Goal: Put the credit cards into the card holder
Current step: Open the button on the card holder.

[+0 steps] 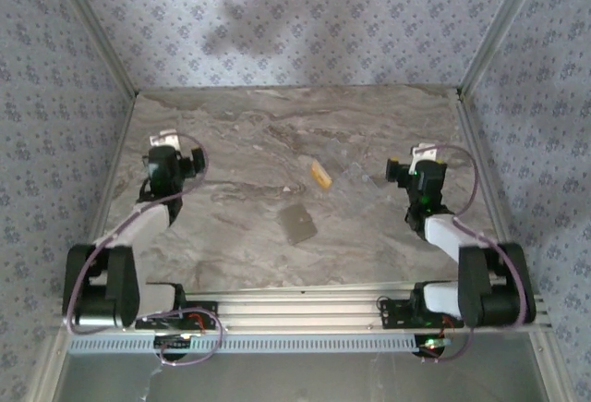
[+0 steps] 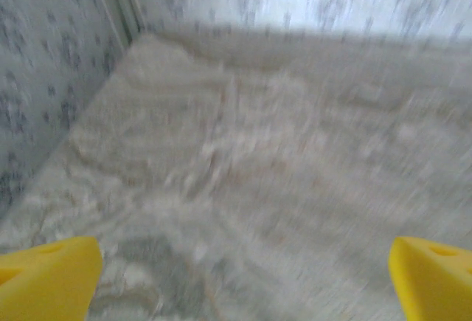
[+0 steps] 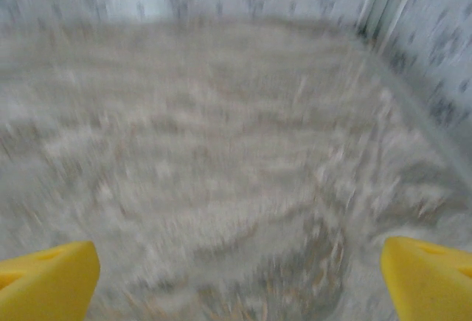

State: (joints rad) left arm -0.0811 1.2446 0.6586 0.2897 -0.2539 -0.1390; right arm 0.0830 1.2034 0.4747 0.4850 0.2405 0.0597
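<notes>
A yellow-orange credit card lies on the marble table near its middle. The flat gray card holder lies closed just in front of it, slightly to the left. My left gripper hovers at the left side of the table, well away from both. My right gripper hovers at the right side, a short way right of the card. In the left wrist view the yellow fingertips stand wide apart around my left gripper, over bare blurred marble. The right wrist view shows my right gripper open and empty too.
A faint clear plastic piece lies just right of the card. Patterned walls with metal corner posts enclose the table on three sides. An aluminium rail runs along the near edge between the arm bases.
</notes>
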